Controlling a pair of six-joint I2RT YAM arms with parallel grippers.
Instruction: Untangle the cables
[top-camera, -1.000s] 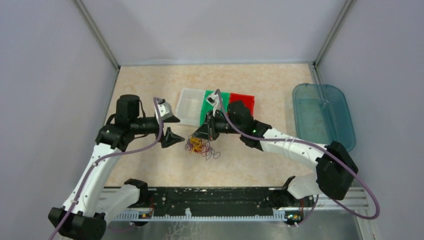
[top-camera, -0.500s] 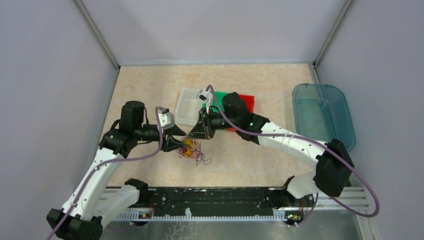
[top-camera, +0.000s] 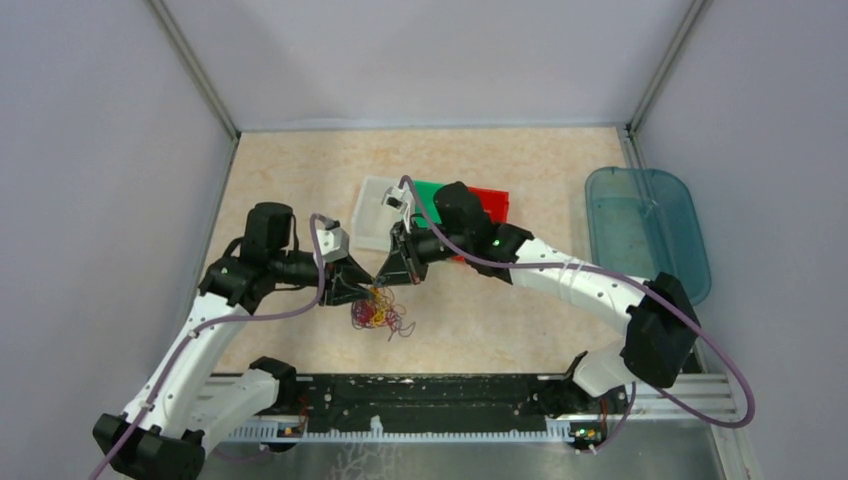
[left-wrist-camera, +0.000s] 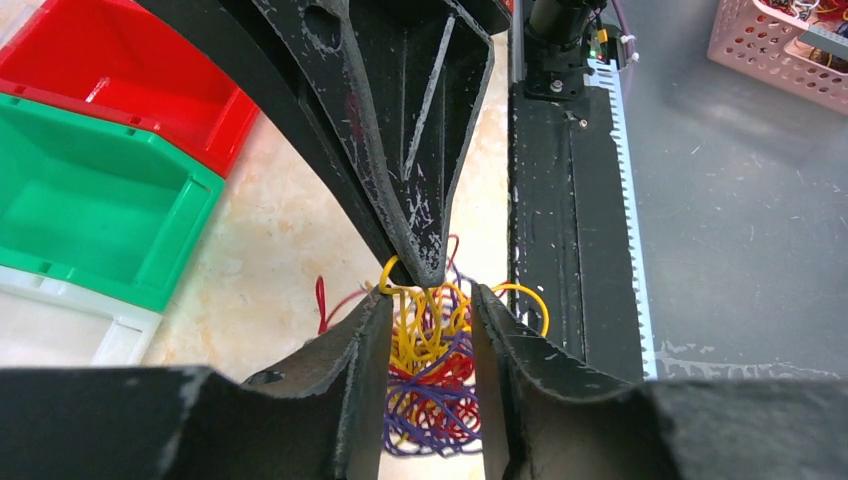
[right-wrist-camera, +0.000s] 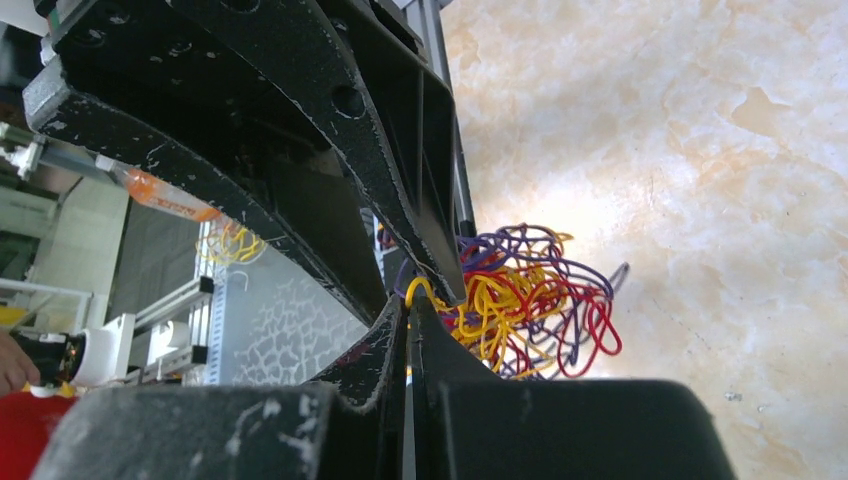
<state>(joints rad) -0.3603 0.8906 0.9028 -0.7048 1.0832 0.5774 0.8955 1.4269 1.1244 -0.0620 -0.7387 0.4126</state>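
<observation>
Tangle of red, yellow and purple cables (top-camera: 377, 312) hangs in the air above the middle of the counter (top-camera: 300, 170), between the two arms; right claw (right-wrist-camera: 410, 300) pressed together, pinching a yellow loop at the tangle's top; left claw (left-wrist-camera: 430, 300) half-spread, its fingers (left-wrist-camera: 370, 340) either side of the same strands; whether it grips them cannot be told.

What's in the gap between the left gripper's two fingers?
The tangled cables: yellow loops, with red and purple lower down. The left wrist view shows them between the fingers of the left gripper, at the tip of the right gripper.
</observation>
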